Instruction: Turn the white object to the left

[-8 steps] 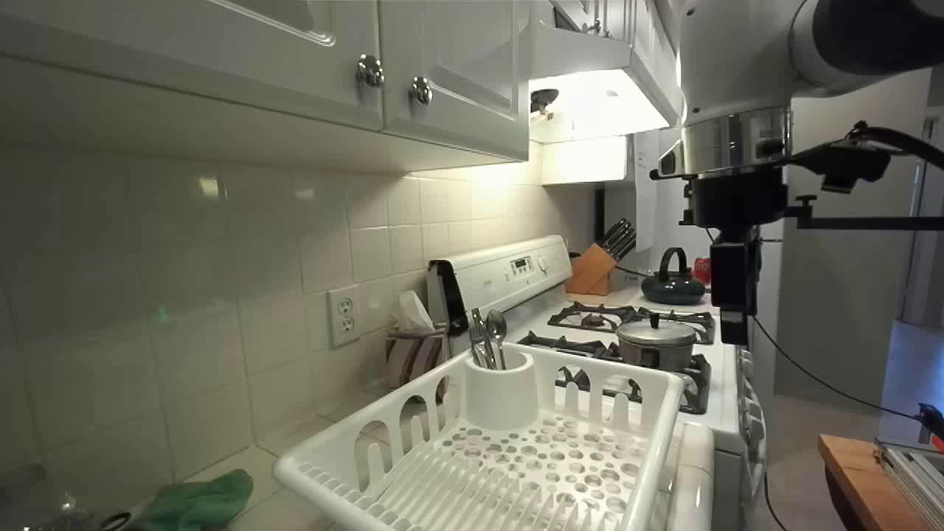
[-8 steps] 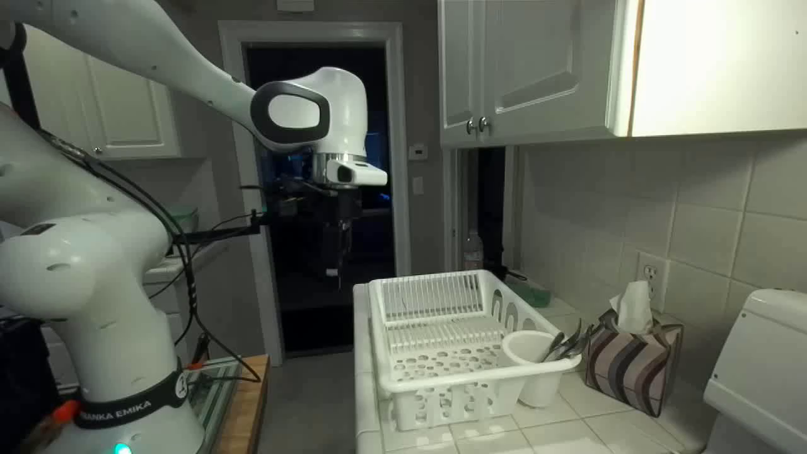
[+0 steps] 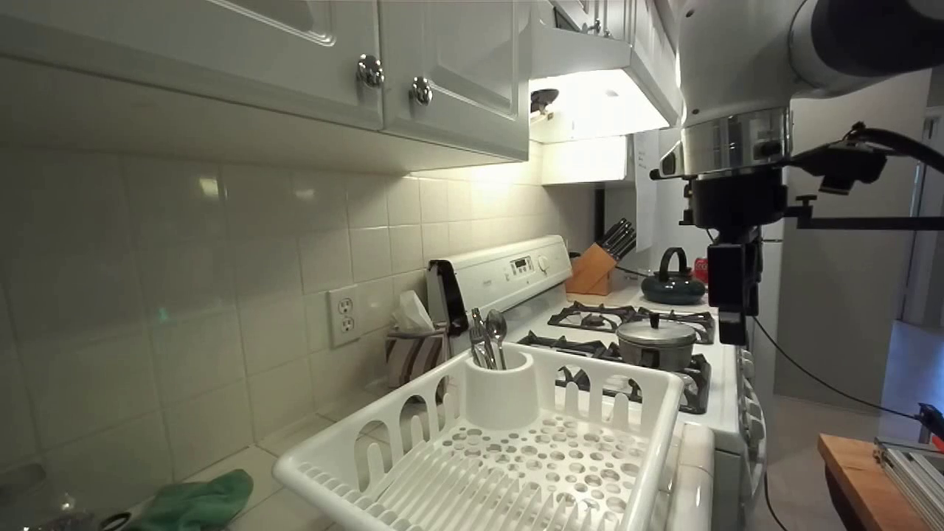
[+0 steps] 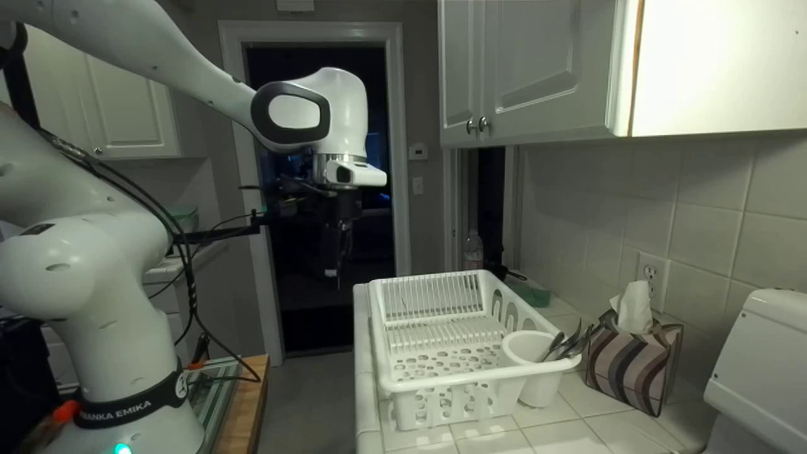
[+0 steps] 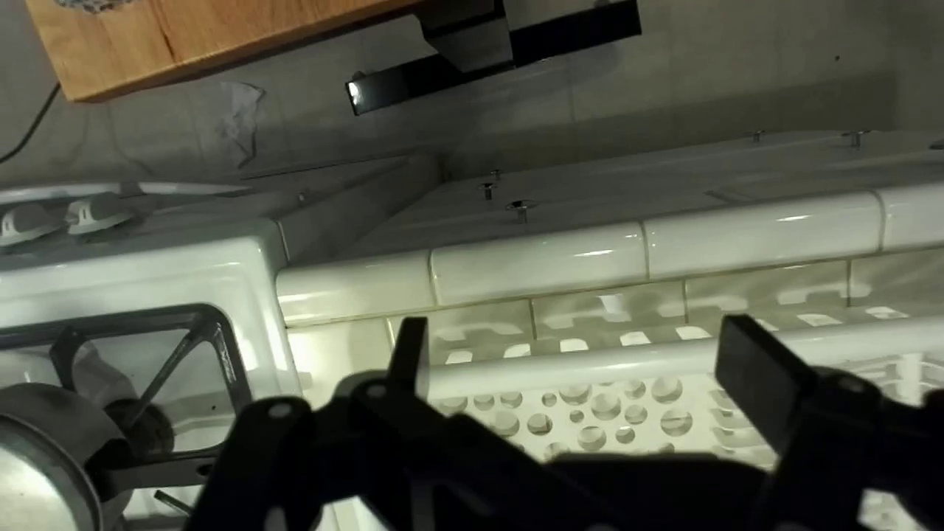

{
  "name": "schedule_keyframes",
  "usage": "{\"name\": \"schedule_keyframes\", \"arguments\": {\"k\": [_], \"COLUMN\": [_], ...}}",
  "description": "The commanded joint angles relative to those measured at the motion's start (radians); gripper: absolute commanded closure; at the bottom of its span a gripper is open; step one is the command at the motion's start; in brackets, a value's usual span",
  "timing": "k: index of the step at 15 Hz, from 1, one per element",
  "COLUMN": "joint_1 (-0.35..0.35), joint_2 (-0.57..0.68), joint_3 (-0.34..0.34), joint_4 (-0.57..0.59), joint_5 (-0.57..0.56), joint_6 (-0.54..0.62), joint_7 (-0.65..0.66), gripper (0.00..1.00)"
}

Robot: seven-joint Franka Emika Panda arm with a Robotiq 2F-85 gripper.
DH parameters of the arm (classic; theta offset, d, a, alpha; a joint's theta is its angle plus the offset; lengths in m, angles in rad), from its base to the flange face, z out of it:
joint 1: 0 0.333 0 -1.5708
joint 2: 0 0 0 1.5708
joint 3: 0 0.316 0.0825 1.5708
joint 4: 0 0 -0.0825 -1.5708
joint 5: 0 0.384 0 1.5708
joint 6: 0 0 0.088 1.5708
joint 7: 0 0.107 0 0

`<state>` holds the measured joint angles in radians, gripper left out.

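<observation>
The white object is a large white plastic dish rack. It shows in both exterior views (image 3: 660, 450) (image 4: 466, 376), standing on the tiled counter. Its plate prongs are at one end and a round utensil cup (image 4: 529, 347) with cutlery is at a corner. My gripper (image 3: 732, 335) points down and hangs above and beside the rack's long side, off the counter edge, in both exterior views (image 4: 334, 274). In the wrist view my gripper (image 5: 579, 346) is open and empty. The rack's long rim (image 5: 575, 363) runs across behind the two fingers, apart from them.
A stove with a lidded pot (image 3: 656, 343) is beyond the rack's cup end. A tissue box (image 4: 630, 359) stands by the cup, near the tiled wall. A green cloth (image 3: 199, 501) lies by the prong end. Cabinets (image 4: 529, 69) hang overhead. The counter edge (image 5: 538, 264) runs along the rack.
My gripper's fingers have not shifted. The arm and the rack look the same as before.
</observation>
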<state>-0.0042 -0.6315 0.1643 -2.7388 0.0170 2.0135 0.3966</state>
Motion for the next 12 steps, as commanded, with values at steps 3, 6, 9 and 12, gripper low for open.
{"name": "schedule_keyframes", "arguments": {"k": [3, 6, 9, 12], "joint_1": [-0.058, -0.054, -0.037, -0.035], "joint_2": [0.099, 0.139, 0.191, 0.265], "joint_3": [0.062, 0.075, 0.062, 0.046], "joint_4": [0.028, 0.016, -0.012, -0.007], "joint_5": [0.028, 0.036, 0.047, 0.047], "joint_6": [0.074, 0.172, 0.281, 0.375], "joint_7": [0.296, 0.464, 0.552, 0.602], "gripper": [0.0, 0.0, 0.0, 0.0]}}
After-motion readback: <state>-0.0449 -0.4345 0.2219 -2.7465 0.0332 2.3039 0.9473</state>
